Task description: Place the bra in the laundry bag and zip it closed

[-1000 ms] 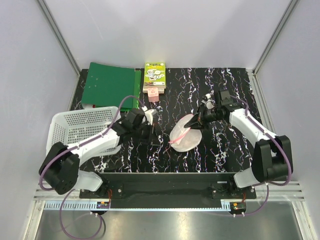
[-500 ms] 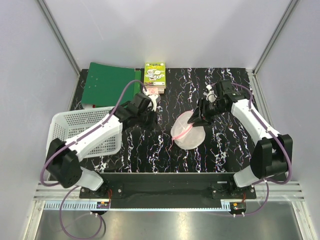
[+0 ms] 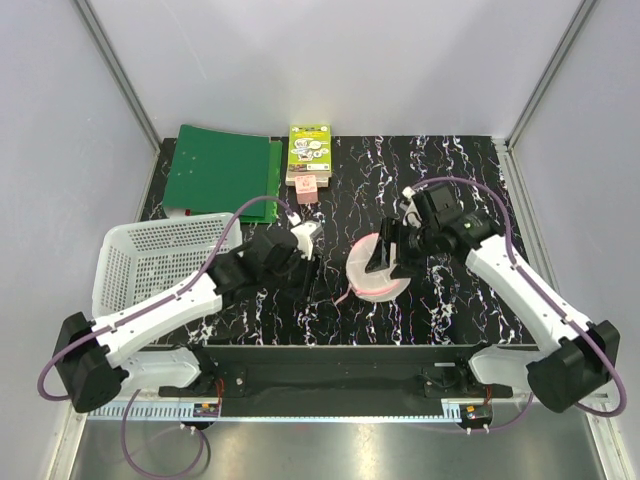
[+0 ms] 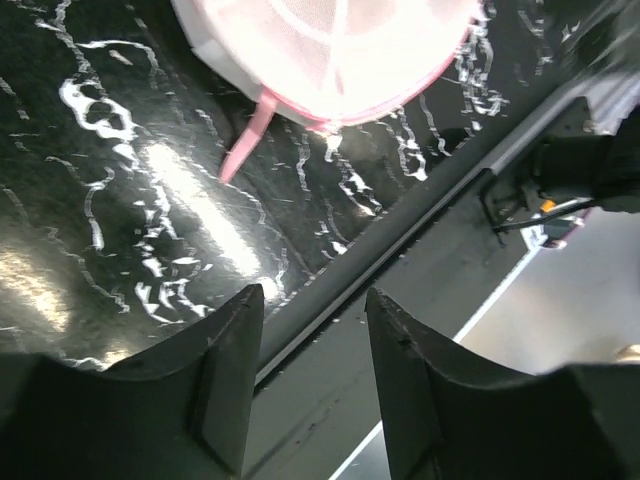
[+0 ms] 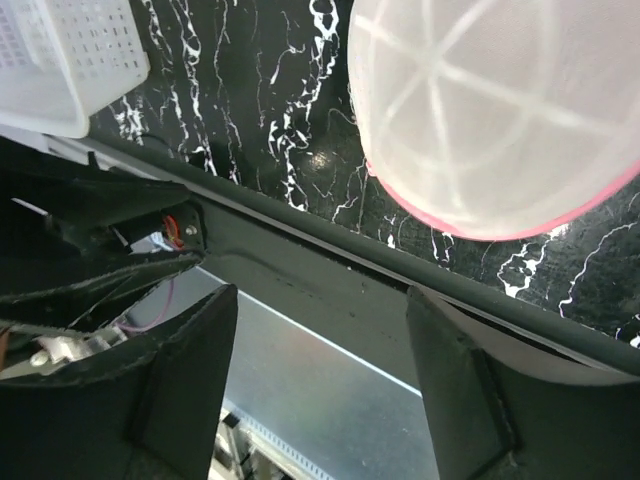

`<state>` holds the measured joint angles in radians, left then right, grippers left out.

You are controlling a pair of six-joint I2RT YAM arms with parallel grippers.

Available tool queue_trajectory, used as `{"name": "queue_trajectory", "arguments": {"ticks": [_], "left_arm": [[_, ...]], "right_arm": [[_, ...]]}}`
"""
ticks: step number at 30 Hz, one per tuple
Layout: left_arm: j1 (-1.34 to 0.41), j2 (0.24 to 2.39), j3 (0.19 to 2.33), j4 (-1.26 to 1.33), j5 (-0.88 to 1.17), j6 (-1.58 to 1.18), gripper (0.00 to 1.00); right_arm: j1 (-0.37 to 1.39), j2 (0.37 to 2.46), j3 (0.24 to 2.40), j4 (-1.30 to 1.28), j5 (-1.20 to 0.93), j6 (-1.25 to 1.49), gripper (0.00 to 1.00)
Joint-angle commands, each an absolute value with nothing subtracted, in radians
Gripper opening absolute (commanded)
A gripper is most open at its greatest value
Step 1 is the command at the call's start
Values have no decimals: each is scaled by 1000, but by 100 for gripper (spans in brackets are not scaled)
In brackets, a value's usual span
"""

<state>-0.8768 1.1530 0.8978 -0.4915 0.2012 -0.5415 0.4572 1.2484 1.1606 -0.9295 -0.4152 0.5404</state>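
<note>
The laundry bag (image 3: 377,272), a white mesh dome with pink zip edging, lies on the black marbled table right of centre. It fills the top of the left wrist view (image 4: 330,50), where a pink tab (image 4: 246,138) trails from its rim. It also shows in the right wrist view (image 5: 490,110). No bra shows in any view. My left gripper (image 3: 304,266) hovers just left of the bag, open (image 4: 312,335), with nothing between its fingers. My right gripper (image 3: 389,262) hangs over the bag, wide open (image 5: 322,335) and empty.
A white lattice basket (image 3: 160,262) stands at the left, its corner also in the right wrist view (image 5: 60,60). A green folder (image 3: 222,172), a green printed box (image 3: 308,152) and a small pink item (image 3: 307,190) lie at the back. The black front rail (image 3: 340,355) runs along the near edge.
Both grippers have gone from shut to open. The right one has let go of the bag, which has settled flatter. The left arm has risen a little.
</note>
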Motion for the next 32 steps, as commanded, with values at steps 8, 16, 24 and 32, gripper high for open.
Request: {"name": "queue_trajectory", "arguments": {"ticks": [8, 16, 24, 32], "left_arm": [[-1077, 980, 757, -195, 51, -613, 57], [-1253, 563, 211, 329, -138, -670, 69], [-1284, 108, -63, 439, -55, -644, 80], [-1285, -39, -173, 523, 101, -636, 87]], "right_arm": [[834, 1086, 1000, -682, -6, 661, 100], [1164, 962, 605, -169, 329, 831, 100], [1296, 931, 279, 248, 443, 887, 100], [1345, 692, -28, 624, 462, 876, 99]]}}
